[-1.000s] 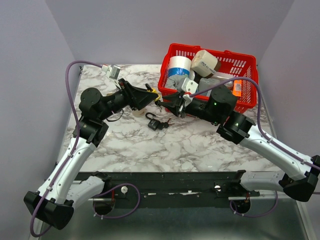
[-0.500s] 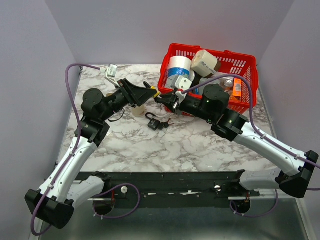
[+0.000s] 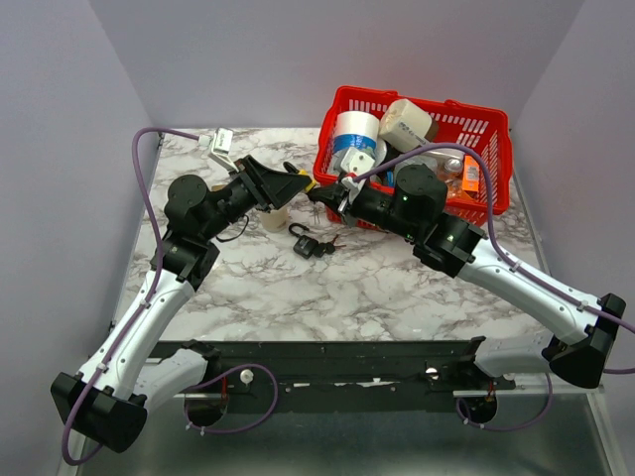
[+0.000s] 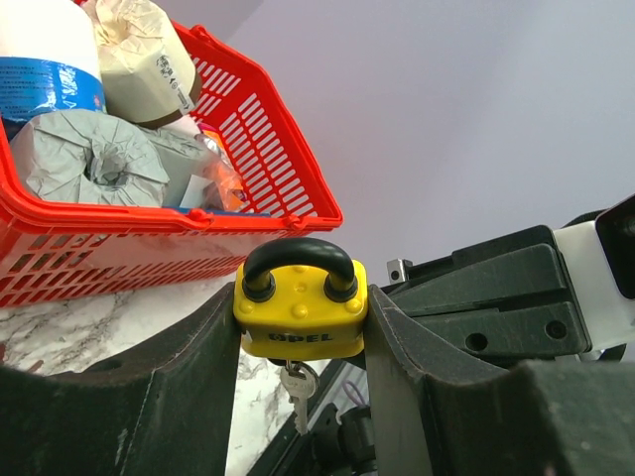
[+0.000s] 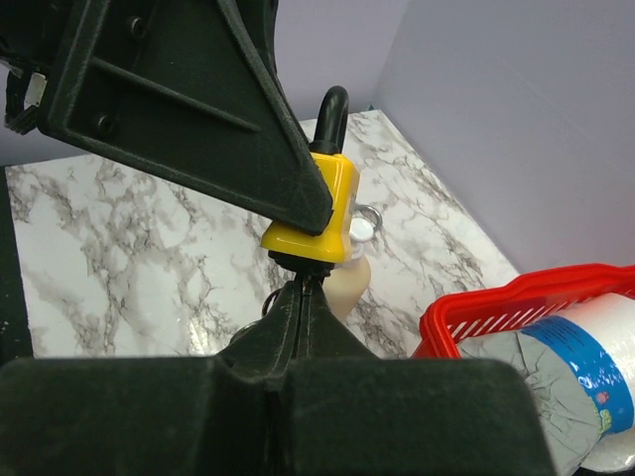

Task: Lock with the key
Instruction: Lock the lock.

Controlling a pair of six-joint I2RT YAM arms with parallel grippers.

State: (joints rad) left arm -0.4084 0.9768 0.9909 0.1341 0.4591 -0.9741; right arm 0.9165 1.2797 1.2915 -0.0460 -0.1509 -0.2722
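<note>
My left gripper (image 3: pixel 298 184) is shut on a yellow padlock (image 4: pixel 301 307) with a black shackle, held above the table with the shackle closed. It also shows in the right wrist view (image 5: pixel 319 203). My right gripper (image 5: pixel 306 280) is shut at the padlock's underside, its fingertips pinched on the key there; the key itself is hidden between them. A spare silver key (image 4: pixel 298 389) hangs on a ring under the lock. In the top view the two grippers meet near the padlock (image 3: pixel 311 186).
A red basket (image 3: pixel 499 129) full of tape rolls and packets stands at the back right. A small black padlock with keys (image 3: pixel 308 244) lies on the marble table (image 3: pixel 377 288). A small cream bottle (image 5: pixel 349 280) stands below the held lock.
My right gripper has moved left up to the underside of the yellow padlock and closed there. The left gripper has held the padlock almost still.
</note>
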